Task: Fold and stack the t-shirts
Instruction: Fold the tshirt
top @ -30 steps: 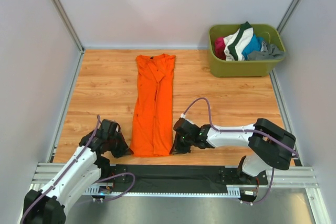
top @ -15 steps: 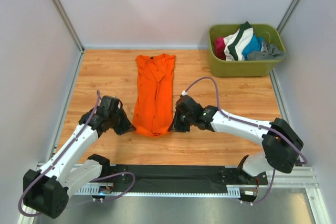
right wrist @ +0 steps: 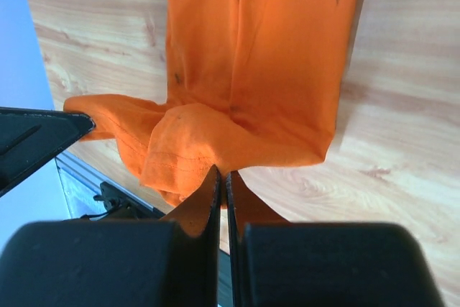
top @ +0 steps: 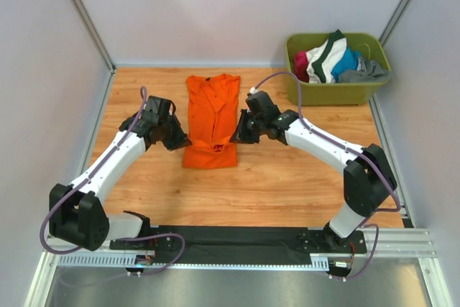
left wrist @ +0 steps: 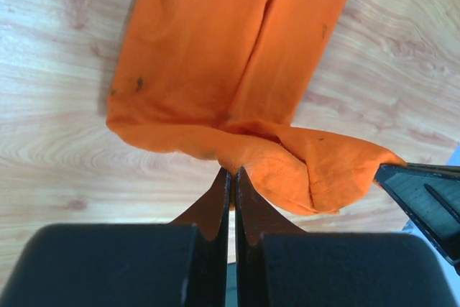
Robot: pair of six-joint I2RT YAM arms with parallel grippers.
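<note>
Two black grippers sit at the near end of your plain bright orange cloth t-shirt (top: 212,116), one on each side, out over the wooden worktop (top: 287,177). Your left gripper (top: 184,142) has its jaws pressed together to a sliver, pinching the near left corner of the hem. Your right gripper (top: 236,136) is clamped just as tightly on the near right corner. Between the two, the hem is bunched and doubled back over the shirt's body. Beyond that fold, the shirt lies flat as a narrow strip down the middle of the worktop, a few tiny dark specks on it, its collar toward the far wall. Well apart, in the far right corner, your olive-green plastic tub (top: 338,93) holds a heap of mixed coloured clothes (top: 327,59).
</note>
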